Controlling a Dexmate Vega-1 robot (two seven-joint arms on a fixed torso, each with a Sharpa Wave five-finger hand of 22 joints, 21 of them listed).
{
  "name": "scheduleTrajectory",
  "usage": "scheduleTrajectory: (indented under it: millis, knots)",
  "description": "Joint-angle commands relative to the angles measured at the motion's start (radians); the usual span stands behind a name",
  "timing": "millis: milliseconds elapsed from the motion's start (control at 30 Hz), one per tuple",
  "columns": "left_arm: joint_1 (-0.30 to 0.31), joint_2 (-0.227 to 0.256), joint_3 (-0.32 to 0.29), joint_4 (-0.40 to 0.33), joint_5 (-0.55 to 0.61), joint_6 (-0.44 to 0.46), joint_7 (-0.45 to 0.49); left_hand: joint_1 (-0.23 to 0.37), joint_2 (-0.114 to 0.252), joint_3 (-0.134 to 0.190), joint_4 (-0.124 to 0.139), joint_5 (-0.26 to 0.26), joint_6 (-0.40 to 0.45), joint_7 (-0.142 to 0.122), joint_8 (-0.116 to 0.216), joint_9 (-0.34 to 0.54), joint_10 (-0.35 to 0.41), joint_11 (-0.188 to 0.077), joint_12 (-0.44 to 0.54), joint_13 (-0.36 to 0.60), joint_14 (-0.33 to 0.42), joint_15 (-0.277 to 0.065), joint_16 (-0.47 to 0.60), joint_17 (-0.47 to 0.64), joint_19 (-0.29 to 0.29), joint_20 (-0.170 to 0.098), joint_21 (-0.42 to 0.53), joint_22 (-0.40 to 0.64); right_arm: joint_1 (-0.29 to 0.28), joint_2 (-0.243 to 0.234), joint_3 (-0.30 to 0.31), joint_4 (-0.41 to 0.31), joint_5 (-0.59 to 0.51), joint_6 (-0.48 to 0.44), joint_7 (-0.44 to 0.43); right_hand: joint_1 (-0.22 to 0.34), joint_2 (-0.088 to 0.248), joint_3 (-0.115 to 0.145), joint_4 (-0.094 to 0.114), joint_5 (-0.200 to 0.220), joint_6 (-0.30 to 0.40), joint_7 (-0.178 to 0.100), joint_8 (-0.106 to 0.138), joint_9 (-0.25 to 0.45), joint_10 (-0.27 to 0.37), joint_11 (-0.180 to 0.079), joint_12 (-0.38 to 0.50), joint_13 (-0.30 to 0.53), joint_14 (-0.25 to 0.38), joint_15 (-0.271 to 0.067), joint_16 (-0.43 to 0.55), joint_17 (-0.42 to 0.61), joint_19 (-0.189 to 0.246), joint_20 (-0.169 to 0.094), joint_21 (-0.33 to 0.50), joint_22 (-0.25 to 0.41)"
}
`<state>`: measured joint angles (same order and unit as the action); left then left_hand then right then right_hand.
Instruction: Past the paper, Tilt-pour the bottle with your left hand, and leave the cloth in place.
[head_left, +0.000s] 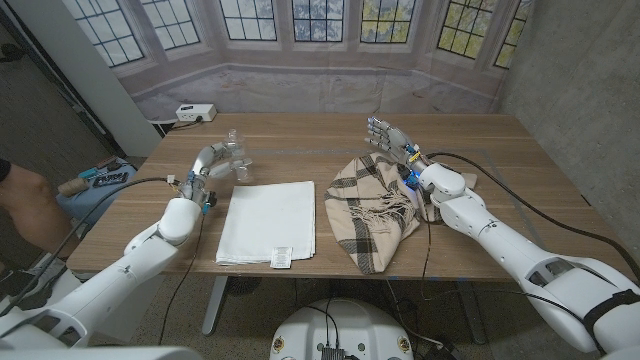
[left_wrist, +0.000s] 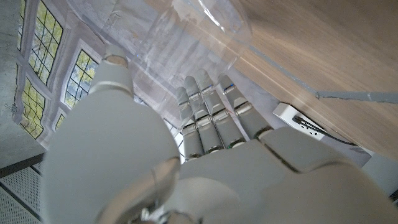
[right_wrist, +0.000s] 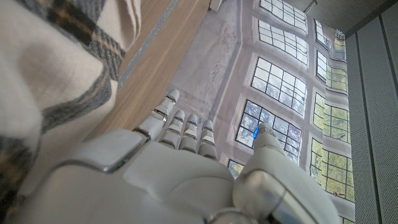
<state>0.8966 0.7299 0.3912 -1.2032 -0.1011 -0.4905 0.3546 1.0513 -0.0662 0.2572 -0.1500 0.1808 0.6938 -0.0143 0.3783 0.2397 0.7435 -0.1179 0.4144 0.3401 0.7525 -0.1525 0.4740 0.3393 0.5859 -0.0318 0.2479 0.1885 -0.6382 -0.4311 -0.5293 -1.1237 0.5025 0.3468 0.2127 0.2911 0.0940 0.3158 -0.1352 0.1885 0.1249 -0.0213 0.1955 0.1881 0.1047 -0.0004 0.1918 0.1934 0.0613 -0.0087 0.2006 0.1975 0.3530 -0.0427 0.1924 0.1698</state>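
Note:
A clear plastic bottle (head_left: 238, 152) stands slightly tilted near the table's far left, just past the white paper (head_left: 268, 222). My left hand (head_left: 213, 160) grips it from the left side. In the left wrist view the fingers (left_wrist: 211, 118) reach up against the transparent bottle (left_wrist: 186, 37). A plaid fringed cloth (head_left: 368, 205) lies crumpled to the right of the paper. My right hand (head_left: 388, 135) stands at the cloth's far edge with straight, spread fingers and holds nothing. The right wrist view has the cloth (right_wrist: 56, 68) close beside that hand (right_wrist: 180, 168).
A white box (head_left: 195, 112) with a cable sits at the table's far left corner, also seen as a white box (left_wrist: 300, 122) in the left wrist view. A person's leg (head_left: 12, 195) and a blue object (head_left: 103, 179) are off the table's left edge. Cables trail along both arms.

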Motion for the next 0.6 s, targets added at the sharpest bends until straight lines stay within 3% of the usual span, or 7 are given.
scheduleTrajectory:
  millis: [33, 600]
  knots:
    - [0.007, 0.051, -0.010, -0.090, -0.008, 0.070, -0.075, 0.091, 0.117, -0.004, -0.004, 0.002, 0.123, -0.028, 0.013, 0.008, 0.008, 0.001, 0.009, 0.012, 0.012, -0.022, 0.015, 0.049, -0.006, 0.006, 0.004, 0.004, -0.011, -0.016, 0.004, -0.041, -0.003, -0.018, -0.015, 0.003, 0.005, -0.004, 0.002, -0.001, 0.005, 0.006, 0.002, 0.005, 0.000, 0.005, 0.006, 0.005, 0.003, 0.005, 0.009, 0.005, 0.009, 0.000, 0.001, 0.001]
    - [-0.005, 0.090, -0.012, -0.161, 0.001, 0.112, -0.140, 0.108, 0.130, -0.008, -0.003, 0.005, 0.143, -0.018, 0.045, 0.027, 0.029, -0.004, 0.036, 0.046, 0.029, -0.023, 0.036, 0.083, -0.006, 0.010, 0.005, 0.003, -0.020, -0.013, 0.005, -0.052, 0.001, -0.019, -0.022, 0.004, 0.007, -0.006, 0.002, -0.001, 0.009, 0.008, 0.003, 0.005, 0.002, 0.006, 0.007, 0.005, 0.004, 0.006, 0.009, 0.005, 0.010, 0.002, 0.002, 0.001]
